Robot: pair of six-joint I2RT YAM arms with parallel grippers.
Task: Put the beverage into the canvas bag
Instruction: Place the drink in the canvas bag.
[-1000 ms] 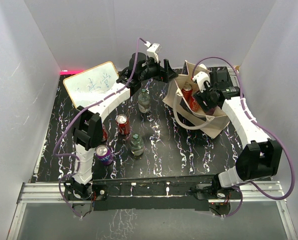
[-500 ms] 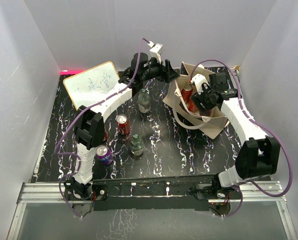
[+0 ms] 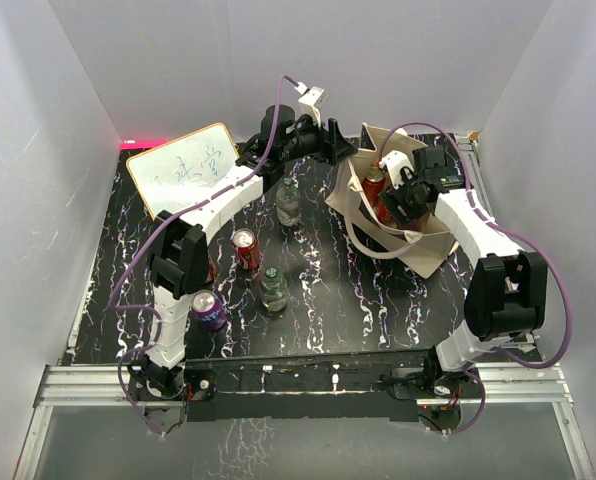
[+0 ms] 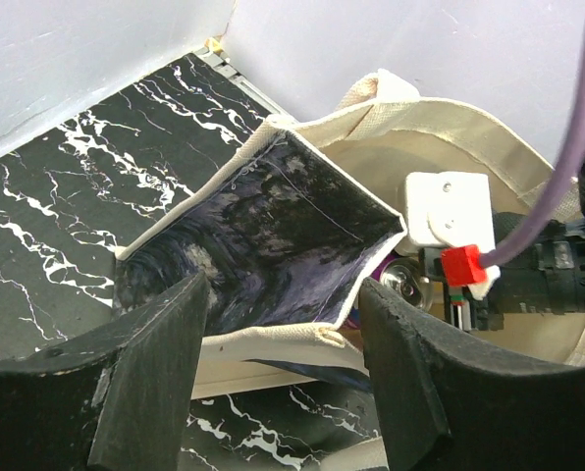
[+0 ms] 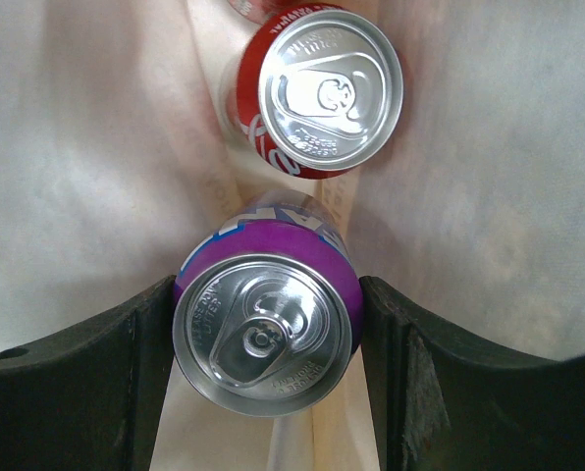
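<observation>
R pincer (image 5: 265, 339) pinching purple can (image 5: 263, 329), further into canvas bag (image 3: 433, 250) vs 1 s ago, L pincer (image 4: 281, 306) spread at rim

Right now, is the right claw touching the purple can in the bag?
Touching. The right wrist view shows both fingers of the right claw pressed against the purple can, no gap.

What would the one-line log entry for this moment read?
right hand: shut on purple can inside canvas bag, beside red can | left hand: open by bag rim | can not yet released

L gripper (image 4: 281, 294) open, R gripper (image 5: 268, 314) clamped
</observation>
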